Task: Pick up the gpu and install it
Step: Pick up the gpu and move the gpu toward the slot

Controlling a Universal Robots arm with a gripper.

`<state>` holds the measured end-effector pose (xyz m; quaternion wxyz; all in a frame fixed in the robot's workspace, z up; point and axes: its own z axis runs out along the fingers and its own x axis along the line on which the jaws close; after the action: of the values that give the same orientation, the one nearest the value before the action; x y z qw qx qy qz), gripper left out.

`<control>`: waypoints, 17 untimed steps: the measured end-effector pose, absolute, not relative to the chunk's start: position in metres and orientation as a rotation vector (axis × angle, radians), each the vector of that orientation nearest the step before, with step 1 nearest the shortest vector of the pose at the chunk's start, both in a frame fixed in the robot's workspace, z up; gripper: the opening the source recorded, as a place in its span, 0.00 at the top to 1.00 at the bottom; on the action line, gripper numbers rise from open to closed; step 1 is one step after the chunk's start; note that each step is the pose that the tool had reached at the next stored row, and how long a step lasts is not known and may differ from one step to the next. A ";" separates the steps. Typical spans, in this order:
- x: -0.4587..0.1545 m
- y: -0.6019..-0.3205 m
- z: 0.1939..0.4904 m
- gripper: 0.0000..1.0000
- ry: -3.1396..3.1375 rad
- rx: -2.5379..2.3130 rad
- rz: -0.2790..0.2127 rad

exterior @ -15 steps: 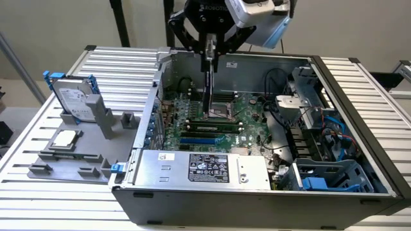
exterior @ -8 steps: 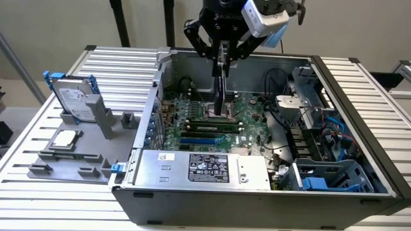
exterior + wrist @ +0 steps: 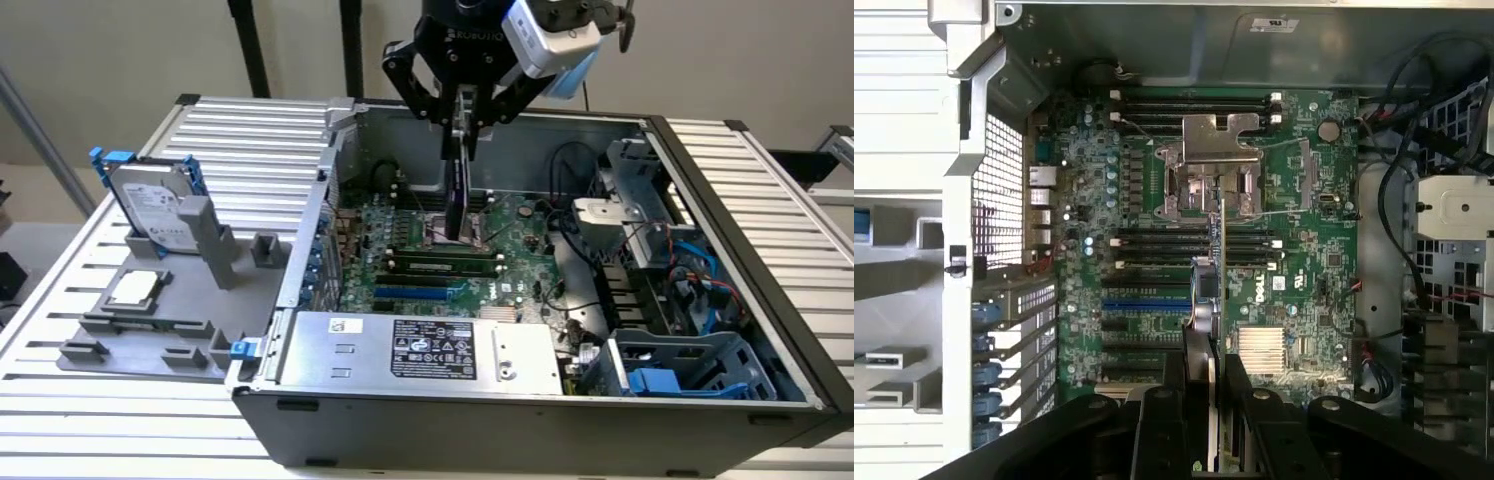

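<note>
Exterior view: the gripper (image 3: 463,122) is clamped on the gpu (image 3: 462,190), which is held upright and edge-on above the motherboard (image 3: 523,228) in the open case (image 3: 747,230). Wrist view: the gpu (image 3: 1221,240), in the gripper (image 3: 1211,378), runs edge-on just past the right end of the blue slot (image 3: 1144,303). It is probably best kept vertical and squared to that slot.

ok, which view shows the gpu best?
Exterior view: the gpu hangs upright in the claw over the motherboard, seen as a narrow dark strip. The wrist view shows it edge-on, a thin strip running out from the claw.
</note>
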<state>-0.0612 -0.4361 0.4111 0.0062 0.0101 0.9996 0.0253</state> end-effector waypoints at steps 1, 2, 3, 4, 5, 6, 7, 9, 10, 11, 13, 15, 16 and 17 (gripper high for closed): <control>-0.061 -0.436 0.411 1.00 3.128 0.031 0.079; -0.061 -0.436 0.411 1.00 3.128 0.032 0.079; -0.061 -0.436 0.411 1.00 3.128 0.031 0.079; -0.061 -0.436 0.411 1.00 3.128 0.032 0.079; -0.061 -0.436 0.411 1.00 3.128 0.032 0.079; -0.061 -0.436 0.411 1.00 3.128 0.032 0.079; -0.061 -0.436 0.411 1.00 3.128 0.032 0.079; -0.061 -0.436 0.411 1.00 3.128 0.031 0.079; -0.061 -0.436 0.411 1.00 3.128 0.032 0.079; -0.061 -0.436 0.411 1.00 3.127 0.029 0.079; -0.061 -0.436 0.410 1.00 3.128 -0.019 0.079; -0.061 -0.436 0.410 1.00 3.128 -0.075 0.080; -0.061 -0.436 0.410 1.00 3.128 -0.103 0.080; -0.061 -0.436 0.409 1.00 3.127 -0.131 0.080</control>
<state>-0.0614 -0.4358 0.4091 0.0053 -0.0420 0.9988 0.0257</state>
